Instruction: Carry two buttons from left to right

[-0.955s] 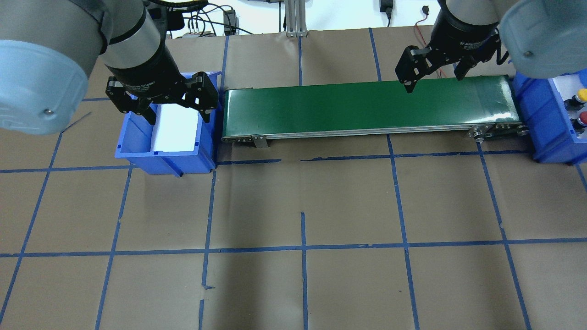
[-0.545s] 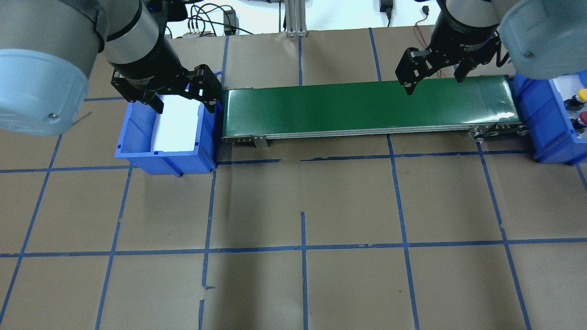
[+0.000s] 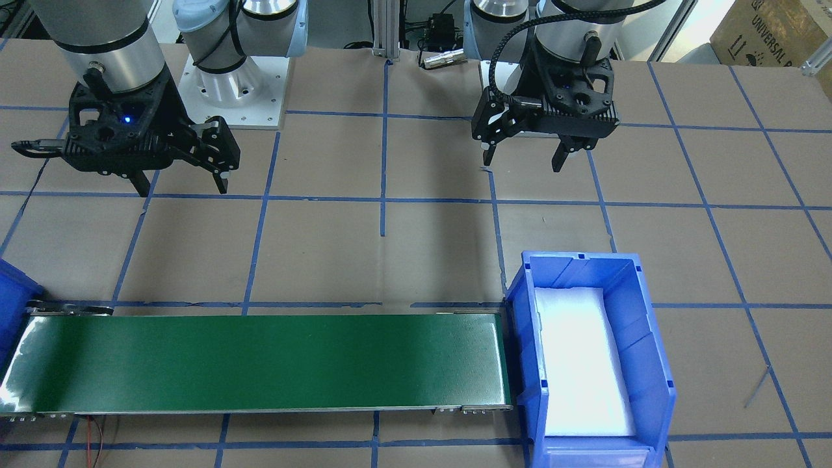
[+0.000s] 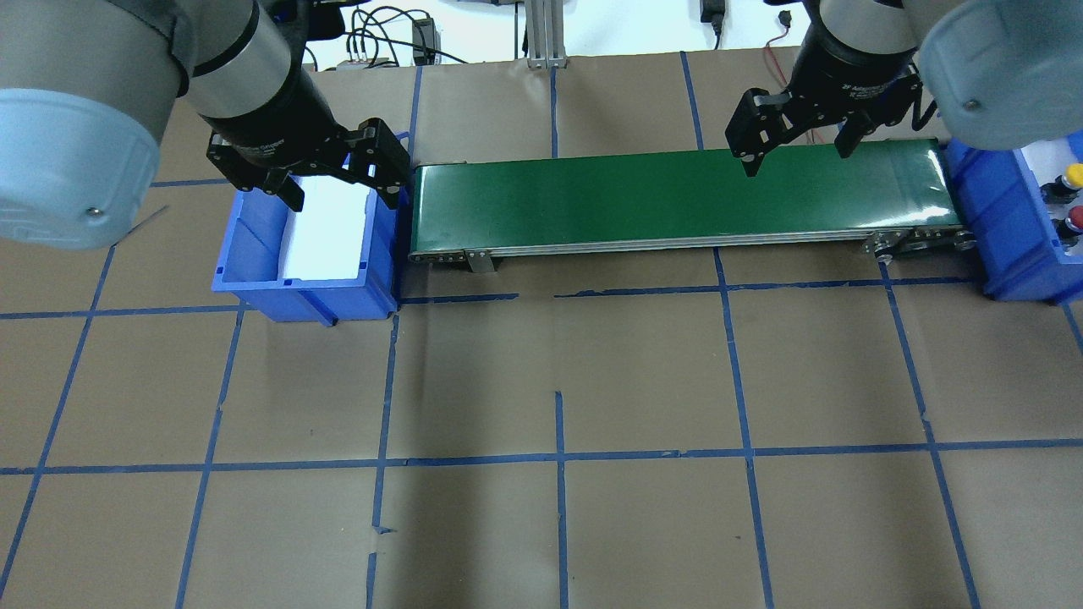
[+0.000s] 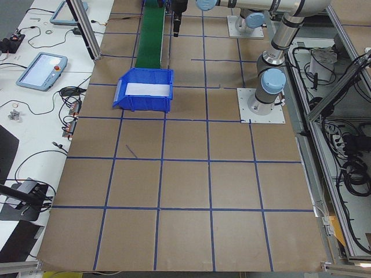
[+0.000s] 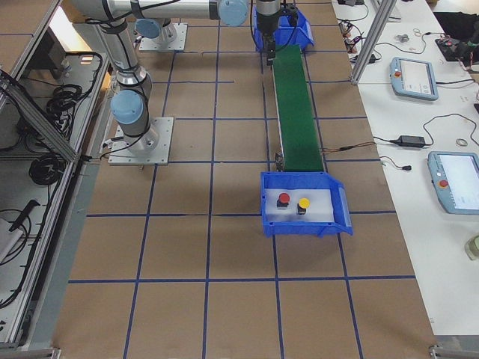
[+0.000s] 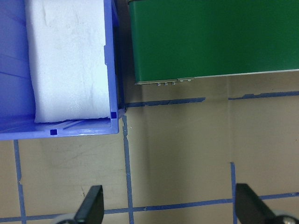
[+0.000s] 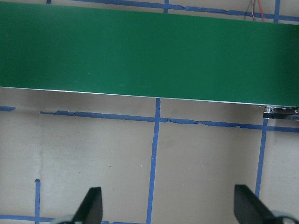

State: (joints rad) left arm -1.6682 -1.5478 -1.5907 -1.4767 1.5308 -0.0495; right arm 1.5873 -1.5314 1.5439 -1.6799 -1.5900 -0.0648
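The red button [image 4: 1076, 222] and the yellow button [image 4: 1073, 176] stand upright on white foam in the right blue bin [image 4: 1007, 228]. They also show in the exterior right view, red [image 6: 284, 200] beside yellow [image 6: 304, 203]. My left gripper [image 4: 343, 199] is open and empty, raised over the paper beside the left blue bin [image 4: 305, 288], which holds only white foam. It also shows in the front view [image 3: 522, 162]. My right gripper [image 4: 797, 161] is open and empty, raised over the paper in front of the green conveyor belt [image 4: 677, 199]; it shows in the front view too [image 3: 183, 188].
The conveyor [image 3: 260, 361] spans between the two bins along the table's far side. Brown paper with blue tape lines covers the table. Both wrist views show open fingers, left [image 7: 91, 210] and right [image 8: 91, 207], above paper.
My left gripper has moved a little farther back and right, over the paper beside the left bin. My right gripper has hardly moved. Both stay open.
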